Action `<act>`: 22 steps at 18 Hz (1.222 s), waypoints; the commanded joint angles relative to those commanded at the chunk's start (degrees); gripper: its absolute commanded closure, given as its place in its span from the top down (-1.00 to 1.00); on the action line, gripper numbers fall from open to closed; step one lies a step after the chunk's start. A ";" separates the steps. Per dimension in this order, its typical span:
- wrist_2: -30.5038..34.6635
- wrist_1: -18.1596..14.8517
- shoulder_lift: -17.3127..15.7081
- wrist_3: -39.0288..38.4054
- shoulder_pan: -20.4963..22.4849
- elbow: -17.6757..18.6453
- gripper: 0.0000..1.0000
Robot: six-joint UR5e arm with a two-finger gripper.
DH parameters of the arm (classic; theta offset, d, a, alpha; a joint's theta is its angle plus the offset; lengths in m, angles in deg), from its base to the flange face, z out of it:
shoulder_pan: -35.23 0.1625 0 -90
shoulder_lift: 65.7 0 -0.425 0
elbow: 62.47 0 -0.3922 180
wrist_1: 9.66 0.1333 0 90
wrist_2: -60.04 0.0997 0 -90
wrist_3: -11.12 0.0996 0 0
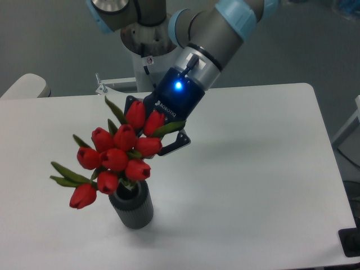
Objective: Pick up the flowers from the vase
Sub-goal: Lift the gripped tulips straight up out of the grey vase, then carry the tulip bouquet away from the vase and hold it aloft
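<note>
Pincer [153, 134] clamps the flowers [115, 158] from two o'clock, drawing their stems clear of the vase [133, 207].

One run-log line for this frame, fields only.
phase: lifting | claw: shut on flowers | flowers: raised, stems hidden, so clearance unclear | vase: upright on table

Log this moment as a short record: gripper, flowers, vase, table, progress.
gripper: behind the upper buds, closed on the bunch; fingertips mostly hidden
flowers: red tulip bunch, leaning left, lowest buds just above the vase rim
vase: dark grey, ribbed, upright on the table
table: white surface
progress: stems hidden by the buds, so cannot tell whether they are clear of the vase
</note>
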 joint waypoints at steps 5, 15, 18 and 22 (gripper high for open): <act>-1.14 0.00 0.00 -1.68 1.93 -1.23 -0.35; -3.95 0.00 4.13 1.48 10.10 -2.38 -0.35; -5.62 0.09 4.92 2.62 12.30 -2.11 -0.35; -8.17 0.00 4.84 3.68 14.06 -1.15 -0.35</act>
